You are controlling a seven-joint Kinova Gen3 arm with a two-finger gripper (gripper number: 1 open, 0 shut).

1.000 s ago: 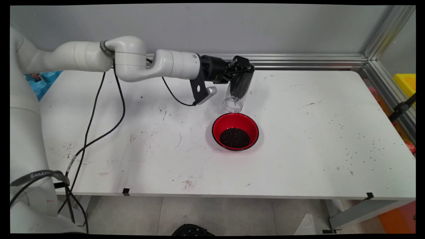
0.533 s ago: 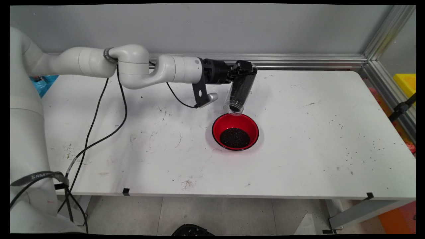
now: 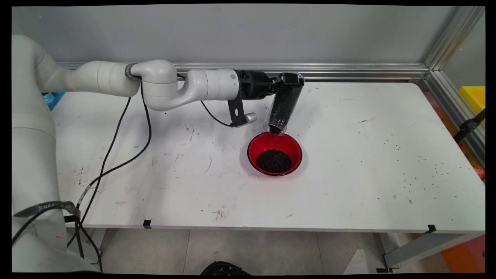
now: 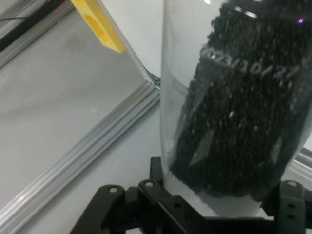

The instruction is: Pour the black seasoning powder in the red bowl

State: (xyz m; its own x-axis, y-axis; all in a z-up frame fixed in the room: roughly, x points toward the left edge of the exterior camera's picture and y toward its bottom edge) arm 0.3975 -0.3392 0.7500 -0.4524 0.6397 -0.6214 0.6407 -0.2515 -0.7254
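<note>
Overhead, the pincer [image 3: 288,79] is clamped on the base end of a clear jar [image 3: 282,106] of black granules, tipped mouth-down. Just below the pincer, the jar's open mouth hangs over the far rim of a red bowl [image 3: 274,154], which already has a dark heap of the same granules in its bottom. The bowl stands on the white table [image 3: 368,162]; loose dark specks lie scattered well off to the right. A black cable [image 3: 116,155] droops from the arm far to the left.

Seen from the hand, the jar [image 4: 234,112] fills the frame right against the pincer [image 4: 214,214], granules packed inside. Behind it runs an aluminium rail [image 4: 97,141] with a yellow block [image 4: 100,24] beyond.
</note>
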